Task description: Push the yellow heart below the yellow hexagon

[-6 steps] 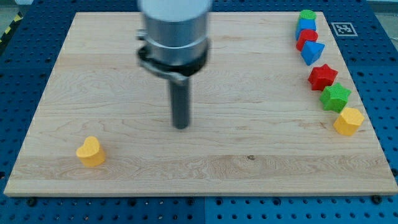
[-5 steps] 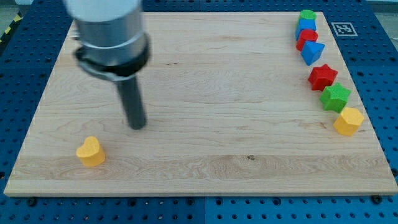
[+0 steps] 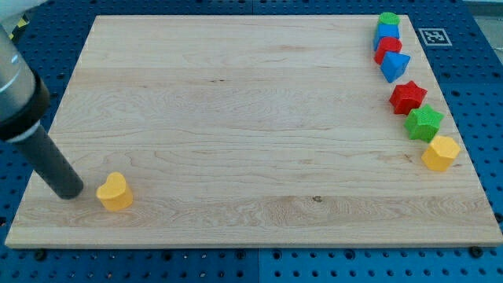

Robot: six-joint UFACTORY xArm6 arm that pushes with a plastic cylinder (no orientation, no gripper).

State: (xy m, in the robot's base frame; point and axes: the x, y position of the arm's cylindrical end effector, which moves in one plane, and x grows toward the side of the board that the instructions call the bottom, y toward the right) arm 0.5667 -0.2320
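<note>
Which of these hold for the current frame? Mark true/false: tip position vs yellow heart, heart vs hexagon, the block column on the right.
1. My tip sits just to the view's left of the yellow heart. True.
2. The yellow heart is already below the yellow hexagon. False: the heart is near the board's bottom-left corner, the hexagon at the right edge.
3. The green star lies between the red star and the yellow hexagon. True.
4. The blue triangle lies in the middle of the wooden board. False: it sits in the line of blocks along the right edge.
5. My tip is on the heart's right side. False: it is on the left, suited to pushing rightward.
</note>
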